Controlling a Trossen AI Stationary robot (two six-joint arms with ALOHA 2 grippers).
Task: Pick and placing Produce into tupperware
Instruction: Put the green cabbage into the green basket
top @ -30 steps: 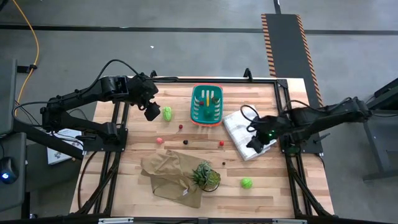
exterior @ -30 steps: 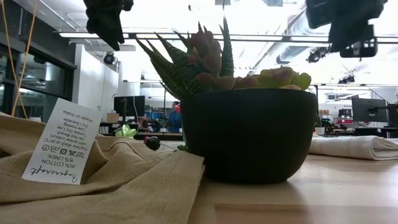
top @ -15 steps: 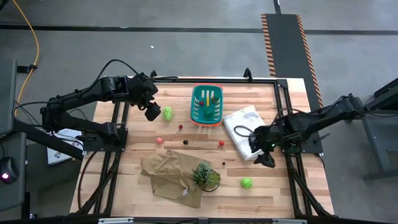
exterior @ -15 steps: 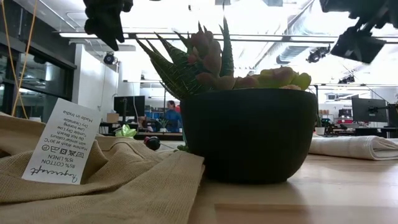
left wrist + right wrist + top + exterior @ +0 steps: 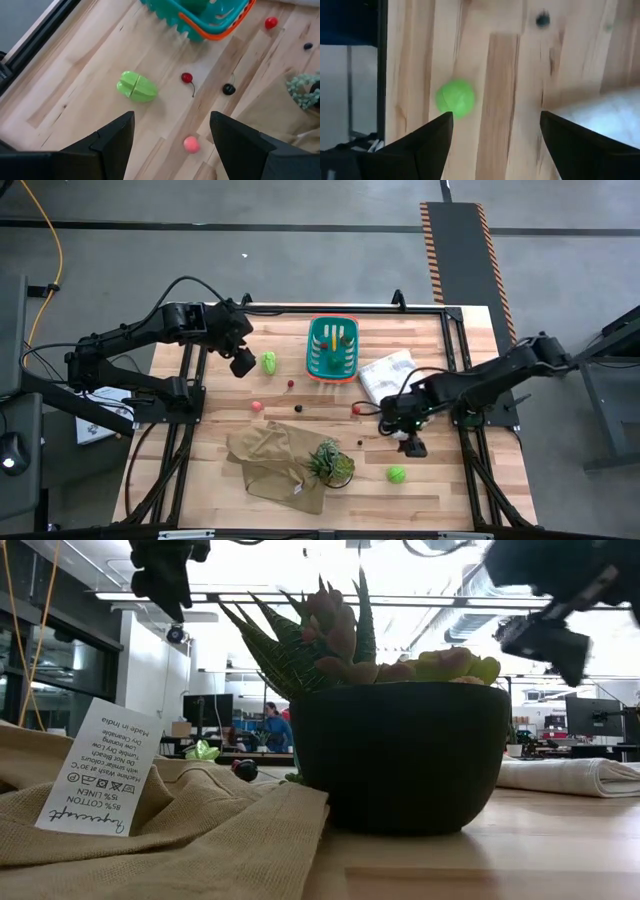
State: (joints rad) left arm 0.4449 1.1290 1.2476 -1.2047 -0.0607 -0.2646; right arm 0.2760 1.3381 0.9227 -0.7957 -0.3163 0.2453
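The teal tupperware basket stands at the far middle of the table with a few pieces inside. A light green lump lies to its left. My left gripper hovers open just left of that lump. Small red, pink and dark balls are scattered at mid-table. A round green ball lies near the front right. My right gripper hangs open above the table, just on the far side of that ball.
A white folded cloth lies right of the basket. A tan cloth and a dark potted plant sit at the near middle; in the low view the pot blocks much of the table. Black frame rails run along both sides.
My right gripper has left the spot above the white cloth and gone toward the table's near edge and a little left, sinking toward the round green ball, with its wrist rolled about. The produce and the cloths have kept their places.
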